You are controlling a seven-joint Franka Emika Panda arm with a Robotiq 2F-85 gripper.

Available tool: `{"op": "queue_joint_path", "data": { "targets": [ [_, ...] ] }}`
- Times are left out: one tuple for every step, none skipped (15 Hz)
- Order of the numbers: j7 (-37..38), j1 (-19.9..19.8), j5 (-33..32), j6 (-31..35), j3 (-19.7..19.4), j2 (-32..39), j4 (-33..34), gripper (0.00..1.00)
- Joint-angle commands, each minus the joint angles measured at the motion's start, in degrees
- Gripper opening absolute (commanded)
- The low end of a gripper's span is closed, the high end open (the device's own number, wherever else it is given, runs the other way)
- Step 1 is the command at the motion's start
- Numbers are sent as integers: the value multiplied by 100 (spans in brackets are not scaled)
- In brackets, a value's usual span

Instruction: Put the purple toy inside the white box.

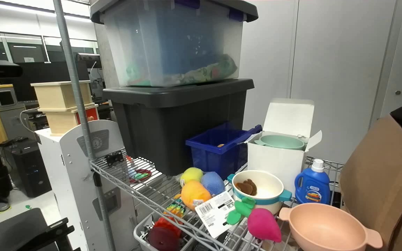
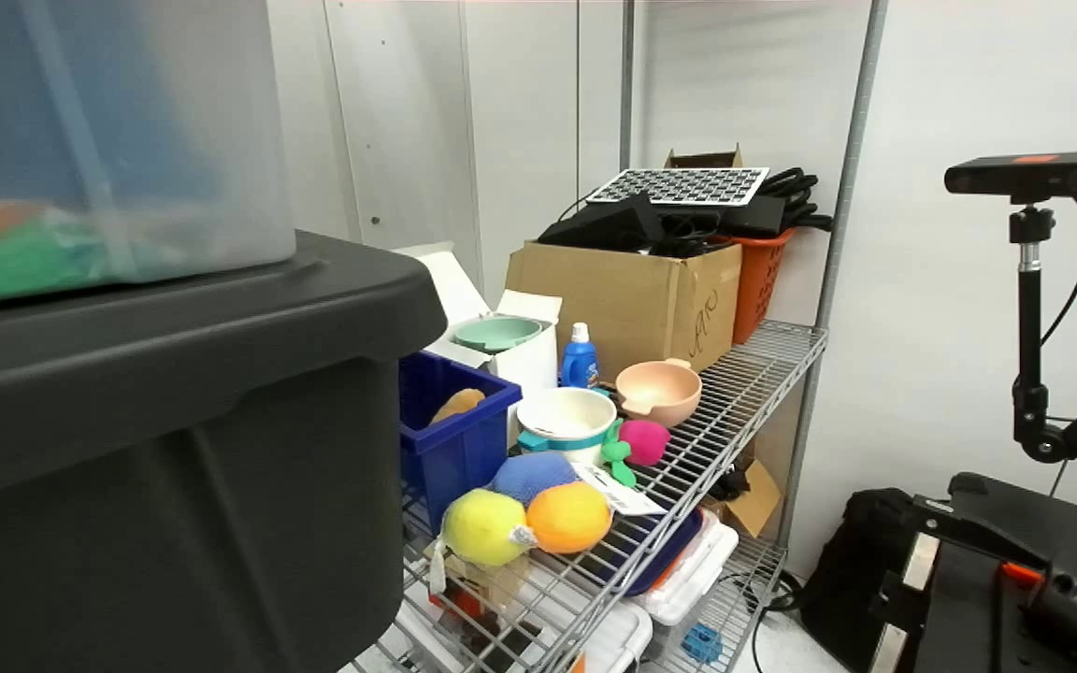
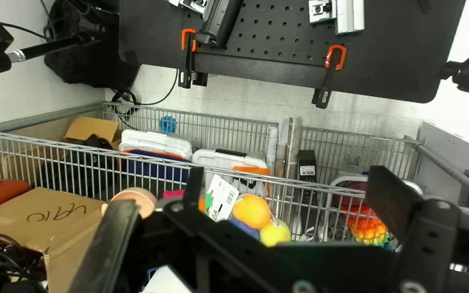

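Note:
The purple toy [image 1: 263, 224] is magenta with green leaf-like parts. It lies on the wire shelf in both exterior views [image 2: 644, 441], beside the cream pot and peach bowl. Only a magenta sliver of the toy [image 3: 172, 194] shows in the wrist view, partly hidden behind a finger. The white box [image 1: 264, 160] stands behind the pot with its lid flap up; it also shows in an exterior view [image 2: 538, 363]. A pale green bowl [image 1: 283, 142] sits in its opening. My gripper [image 3: 289, 185] is open with nothing between its fingers. It is outside both exterior views.
A cream pot [image 1: 258, 181] holds a brown item. A peach bowl [image 1: 330, 226], blue bottle [image 1: 313, 183] and blue crate [image 1: 208, 157] stand nearby. Yellow, orange [image 1: 194, 194] and blue balls lie left of a white tag. A dark tote [image 1: 187, 129] and cardboard box [image 2: 613, 290] flank the area.

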Motion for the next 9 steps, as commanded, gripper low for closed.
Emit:
{"op": "queue_joint_path", "data": {
  "targets": [
    [70, 166, -65, -23, -129, 30, 17, 100],
    [70, 166, -65, -23, -129, 30, 17, 100],
    [70, 166, -65, -23, -129, 30, 17, 100],
    [86, 130, -87, -1, -143, 146, 67, 100],
    [96, 88, -126, 30, -172, 217, 87, 100],
    [54, 21, -192, 72, -259, 301, 116, 100],
    [0, -22, -248, 109, -348, 372, 122, 100],
    [-66, -86, -328, 136, -472, 497, 173, 100],
    [-125, -136, -375, 196, -603, 619, 203, 100]
  ]
}}
